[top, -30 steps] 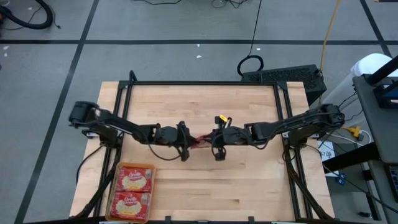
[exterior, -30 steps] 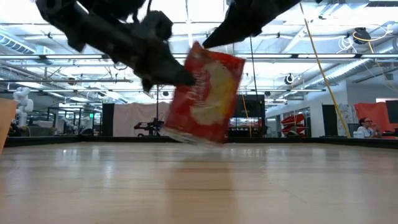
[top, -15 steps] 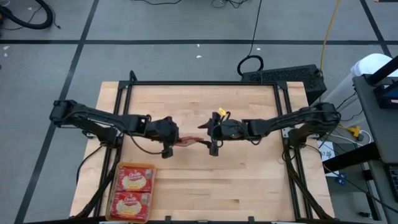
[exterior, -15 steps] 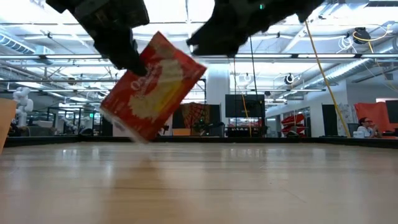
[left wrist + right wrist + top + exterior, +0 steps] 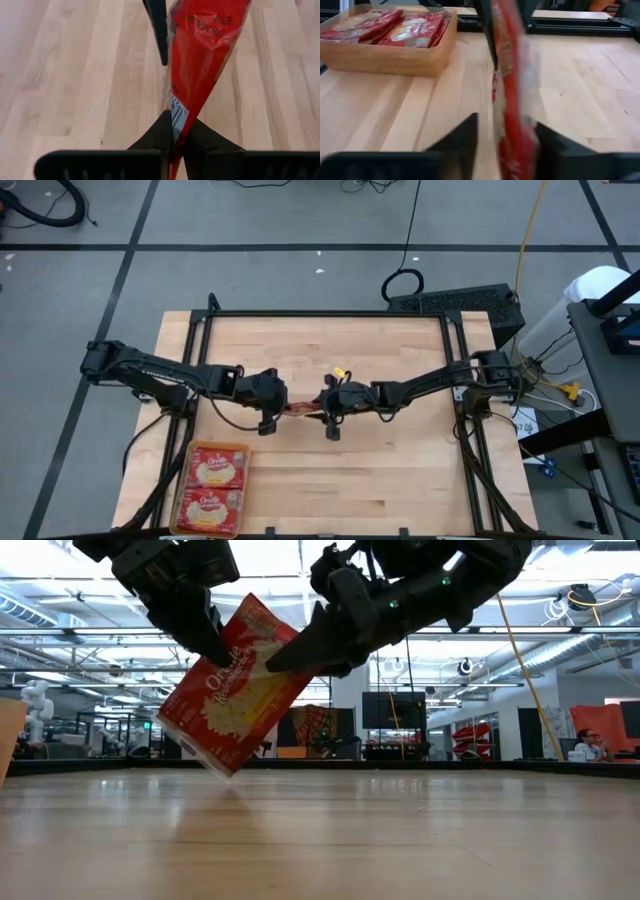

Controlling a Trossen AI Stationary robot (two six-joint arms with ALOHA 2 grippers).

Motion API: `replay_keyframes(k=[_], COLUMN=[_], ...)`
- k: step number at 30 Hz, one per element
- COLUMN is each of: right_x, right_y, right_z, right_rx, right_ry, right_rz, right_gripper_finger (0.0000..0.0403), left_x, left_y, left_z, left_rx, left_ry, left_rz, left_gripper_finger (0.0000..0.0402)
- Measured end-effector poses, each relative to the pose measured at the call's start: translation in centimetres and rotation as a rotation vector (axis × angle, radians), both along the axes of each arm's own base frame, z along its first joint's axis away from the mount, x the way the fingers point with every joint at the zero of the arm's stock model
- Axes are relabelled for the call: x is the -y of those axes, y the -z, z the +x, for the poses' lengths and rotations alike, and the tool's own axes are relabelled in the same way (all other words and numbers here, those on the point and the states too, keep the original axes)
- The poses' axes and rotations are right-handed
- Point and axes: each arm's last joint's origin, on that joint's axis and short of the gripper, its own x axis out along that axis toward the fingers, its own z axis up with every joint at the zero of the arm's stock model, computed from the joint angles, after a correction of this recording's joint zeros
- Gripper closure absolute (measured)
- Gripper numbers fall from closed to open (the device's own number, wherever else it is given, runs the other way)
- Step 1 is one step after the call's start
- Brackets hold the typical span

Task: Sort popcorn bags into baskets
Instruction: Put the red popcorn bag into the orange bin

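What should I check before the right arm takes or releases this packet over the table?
1. Left gripper clamped on the popcorn bag: ok.
2. Bag clear of the table: ok, it hangs tilted above the wood.
3. Right gripper open with the bag between its fingers: ok, not yet closed.
4. Basket within the left arm's side: ok, at the near-left corner.
5. Room left in the basket: cannot tell; two packets already lie inside.
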Motion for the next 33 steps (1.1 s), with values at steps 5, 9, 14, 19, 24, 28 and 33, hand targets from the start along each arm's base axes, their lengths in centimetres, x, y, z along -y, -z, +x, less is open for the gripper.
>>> replay_keyframes(k=[5,9,14,19,24,28,33], right_x=[0.5,0.5,0.6,0.6,0.6,0.6,0.6], right_y=[0.1,0.4,0.9,1.3,1.8,1.8,1.8], right_z=[0.0,-0.1,-0.4,-0.7,-1.0,-1.0,-1.0], right_rx=[-0.012,-0.045,-0.077,-0.088,-0.104,-0.107,-0.105], right_ry=[0.011,0.015,0.017,0.018,0.018,0.018,0.026], right_rz=[0.001,-0.005,-0.005,-0.006,-0.007,-0.007,0.016], right_gripper_finger=[0.0385,0.0376,0.0375,0.0394,0.0375,0.0368,0.0373], left_x=[0.0,-0.1,-0.2,-0.1,-0.1,0.0,0.1], left_y=[0.0,0.3,1.6,2.8,2.7,2.8,2.8], left_z=[0.0,-0.4,-0.7,-0.8,-0.7,-0.8,-0.8], left_rx=[-0.001,-0.042,-0.041,0.004,0.029,0.016,0.004], left_ry=[-0.006,-0.059,-0.122,-0.14,-0.149,-0.136,-0.115], left_rz=[0.001,0.027,0.022,-0.021,-0.035,-0.048,-0.11], left_gripper_finger=[0.0349,0.0281,0.0194,0.0157,0.0202,0.0296,0.0383])
